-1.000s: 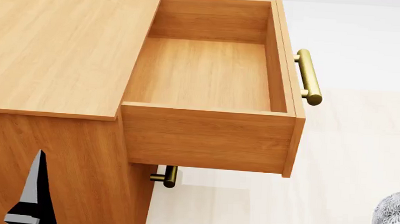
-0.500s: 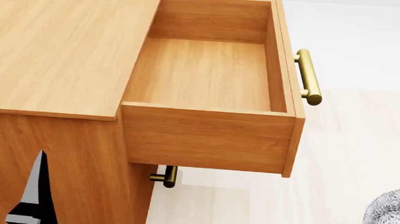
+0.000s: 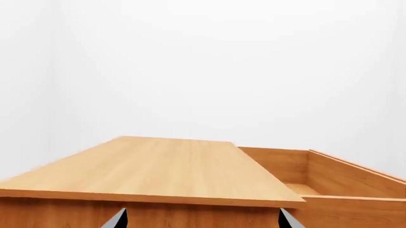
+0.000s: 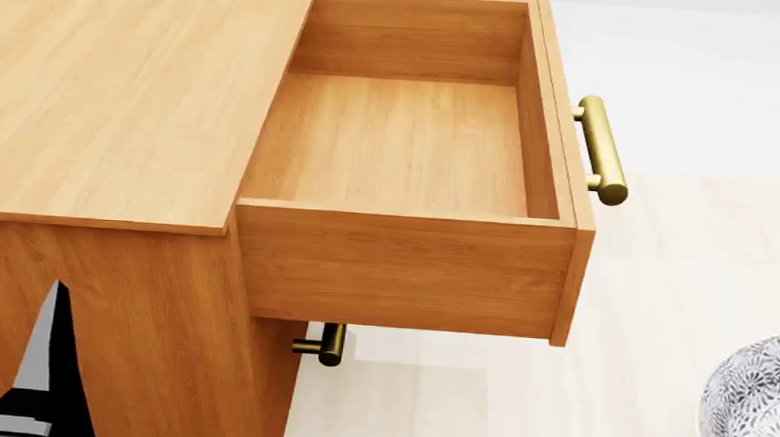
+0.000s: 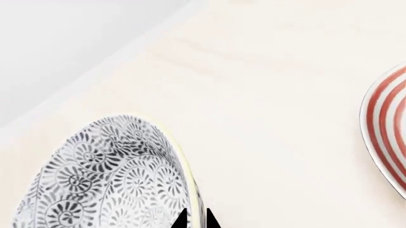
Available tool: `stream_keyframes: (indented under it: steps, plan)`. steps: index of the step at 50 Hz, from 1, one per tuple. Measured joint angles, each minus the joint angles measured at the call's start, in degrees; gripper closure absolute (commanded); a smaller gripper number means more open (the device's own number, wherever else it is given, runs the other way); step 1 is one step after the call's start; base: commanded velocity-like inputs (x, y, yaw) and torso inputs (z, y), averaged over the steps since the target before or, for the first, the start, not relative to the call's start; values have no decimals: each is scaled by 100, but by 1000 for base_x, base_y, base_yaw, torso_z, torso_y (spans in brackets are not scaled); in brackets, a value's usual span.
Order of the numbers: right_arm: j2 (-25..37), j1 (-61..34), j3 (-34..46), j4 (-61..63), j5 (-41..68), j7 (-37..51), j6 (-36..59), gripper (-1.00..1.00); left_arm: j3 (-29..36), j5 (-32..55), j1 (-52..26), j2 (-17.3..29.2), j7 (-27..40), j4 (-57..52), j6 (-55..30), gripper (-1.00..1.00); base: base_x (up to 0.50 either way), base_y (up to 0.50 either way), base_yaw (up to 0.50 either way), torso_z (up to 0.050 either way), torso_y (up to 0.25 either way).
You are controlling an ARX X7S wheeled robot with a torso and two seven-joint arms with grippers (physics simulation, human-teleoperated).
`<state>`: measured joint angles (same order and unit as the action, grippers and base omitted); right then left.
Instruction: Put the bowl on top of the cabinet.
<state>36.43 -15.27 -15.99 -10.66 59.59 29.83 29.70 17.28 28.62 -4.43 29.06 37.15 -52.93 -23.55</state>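
Beside the cabinet [image 4: 116,94], whose top is bare, the bowl [image 4: 764,408] is held clear of the floor, its rim pinched by the right gripper [image 5: 195,219], so a carry above the top is judged next; the left gripper [image 3: 199,219] is spread, holding nothing.

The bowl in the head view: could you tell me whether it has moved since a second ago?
Yes. The bowl has moved up and leftward into view, closer to the open drawer of the cabinet.

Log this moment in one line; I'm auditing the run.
right gripper: shut on bowl rim | bowl: off cabinet | left gripper: open
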Motion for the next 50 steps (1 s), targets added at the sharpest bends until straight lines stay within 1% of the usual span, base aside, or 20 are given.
stream_keyframes:
  steps: [14,23,35,42,50]
  plan:
    - [267,-83,-174,571,362,442,421,100,-59,141,-42,70,124,-179,-85,-100,0,0,0,0,0]
    - [562,-438,-256,872,673,844,819,100,-47,180,-64,91,158,-202,-100,-100,0,0,0,0,0]
    - [891,-1411,-191,991,1155,1488,1410,100,-40,212,-76,119,172,-176,-69,-100,0,0,0,0,0]
    - [1003,-2232,-25,889,1444,1911,1784,100,0,197,-82,122,160,-125,-34,-100,0,0,0,0,0]
    - [987,-3171,200,647,1758,2444,2181,100,37,196,-94,132,171,-106,-21,-100,0,0,0,0,0]
